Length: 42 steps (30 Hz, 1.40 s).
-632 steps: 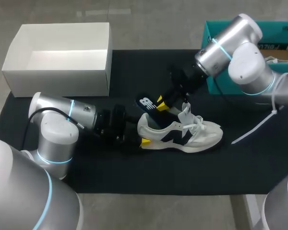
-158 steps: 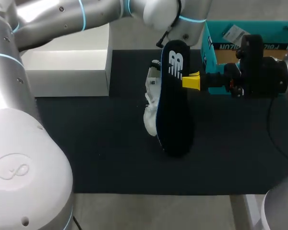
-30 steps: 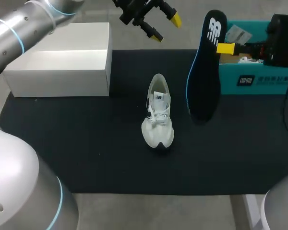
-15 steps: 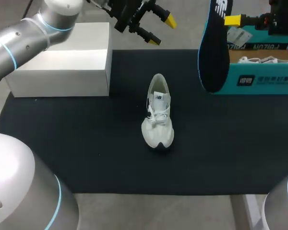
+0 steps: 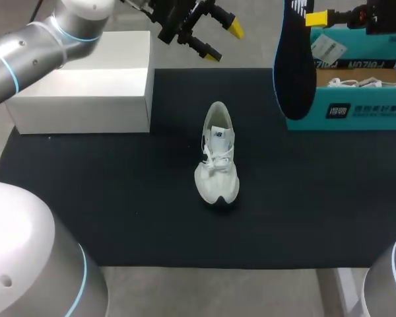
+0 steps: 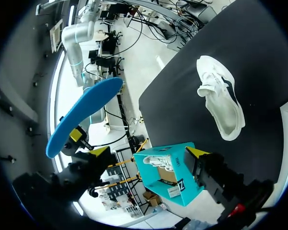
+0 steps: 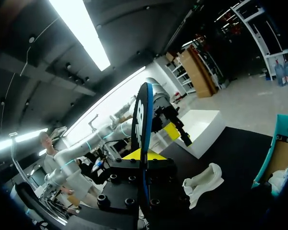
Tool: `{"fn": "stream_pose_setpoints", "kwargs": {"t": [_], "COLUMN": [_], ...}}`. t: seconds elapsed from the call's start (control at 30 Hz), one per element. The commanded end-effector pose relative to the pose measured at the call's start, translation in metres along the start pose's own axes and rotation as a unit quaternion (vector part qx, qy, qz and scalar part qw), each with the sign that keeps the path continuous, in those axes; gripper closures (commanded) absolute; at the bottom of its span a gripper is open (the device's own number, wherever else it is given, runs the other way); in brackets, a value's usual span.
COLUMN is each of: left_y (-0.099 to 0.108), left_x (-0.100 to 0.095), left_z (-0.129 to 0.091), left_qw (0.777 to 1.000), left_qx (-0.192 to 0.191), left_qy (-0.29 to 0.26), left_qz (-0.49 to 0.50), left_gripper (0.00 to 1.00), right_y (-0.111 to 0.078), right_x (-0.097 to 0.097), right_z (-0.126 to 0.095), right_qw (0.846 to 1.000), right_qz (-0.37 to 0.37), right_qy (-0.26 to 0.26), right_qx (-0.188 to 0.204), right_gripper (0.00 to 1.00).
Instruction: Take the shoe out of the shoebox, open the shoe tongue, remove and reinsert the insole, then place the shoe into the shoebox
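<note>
The mat carries a white box at its far left corner and the shoebox at its far right. The shoe stands mid-mat, probably parked to receive the insole, which hangs over the far right edge, pinched by the right gripper. The left gripper hovers over the far edge, jaws spread and empty.

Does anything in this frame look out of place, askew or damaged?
Nothing is damaged or spilled. The dark insole with a blue rim hangs in the air from the right end effector, away from the white lace-up sneaker, which stands upright on the black mat. That fits the insole step. The left end effector is open and empty.
</note>
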<state>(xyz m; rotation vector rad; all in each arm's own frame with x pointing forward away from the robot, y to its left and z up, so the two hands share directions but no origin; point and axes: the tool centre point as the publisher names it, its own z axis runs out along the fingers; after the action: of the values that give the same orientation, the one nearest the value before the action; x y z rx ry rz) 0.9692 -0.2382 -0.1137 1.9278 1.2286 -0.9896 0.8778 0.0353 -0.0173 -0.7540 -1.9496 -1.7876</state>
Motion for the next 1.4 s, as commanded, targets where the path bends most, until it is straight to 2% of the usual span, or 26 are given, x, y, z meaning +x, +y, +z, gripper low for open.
{"fn": "stream_pose_setpoints", "kwargs": {"t": [0.03, 0.13, 0.23, 0.37, 0.5, 0.53, 0.6, 0.83, 1.0, 1.2, 1.4], "left_y": [0.001, 0.007, 0.013, 0.016, 0.02, 0.021, 0.024, 0.031, 0.036, 0.044, 0.046], "left_x": [-0.009, -0.02, -0.03, -0.037, -0.037, -0.036, -0.033, -0.034, -0.036, -0.044, -0.065], "left_z": [-0.002, -0.005, -0.008, -0.008, -0.008, -0.008, -0.006, 0.001, 0.009, 0.026, 0.039], "left_qw": [0.998, 0.993, 0.99, 0.988, 0.983, 0.982, 0.979, 0.965, 0.957, 0.953, 0.951], "left_qx": [-0.056, -0.101, -0.118, -0.127, -0.156, -0.162, -0.188, -0.229, -0.234, -0.218, -0.215], "left_qy": [-0.03, -0.04, -0.056, -0.067, -0.08, -0.082, -0.075, -0.131, -0.166, -0.199, -0.22], "left_qz": [0.013, 0.035, 0.046, 0.057, 0.054, 0.053, 0.032, -0.014, -0.048, -0.063, -0.043], "left_gripper": [0.0, 0.0, 0.0, 0.0, 0.0, 0.0, 0.0, 0.0, 0.0, 0.0, 0.0], "right_y": [0.001, 0.016, 0.027, 0.039, 0.053, 0.053, 0.054, 0.064, 0.07, 0.076, 0.075], "right_x": [-0.005, -0.019, -0.038, -0.069, -0.089, -0.093, -0.1, -0.111, -0.113, -0.118, -0.122], "right_z": [0.0, -0.004, -0.012, -0.026, -0.037, -0.04, -0.047, -0.06, -0.062, -0.046, -0.028], "right_qw": [1.0, 0.997, 0.992, 0.99, 0.981, 0.978, 0.971, 0.956, 0.952, 0.952, 0.946], "right_qz": [0.014, 0.046, 0.083, 0.134, 0.19, 0.208, 0.235, 0.285, 0.296, 0.298, 0.313], "right_qy": [-0.008, -0.013, -0.005, 0.009, 0.018, 0.014, 0.005, -0.017, -0.036, -0.042, -0.037], "right_qx": [-0.019, -0.067, -0.092, -0.049, -0.018, 0.024, 0.035, 0.067, 0.074, 0.064, 0.081], "right_gripper": [1.0, 1.0, 1.0, 1.0, 1.0, 1.0, 1.0, 1.0, 1.0, 1.0, 1.0]}}
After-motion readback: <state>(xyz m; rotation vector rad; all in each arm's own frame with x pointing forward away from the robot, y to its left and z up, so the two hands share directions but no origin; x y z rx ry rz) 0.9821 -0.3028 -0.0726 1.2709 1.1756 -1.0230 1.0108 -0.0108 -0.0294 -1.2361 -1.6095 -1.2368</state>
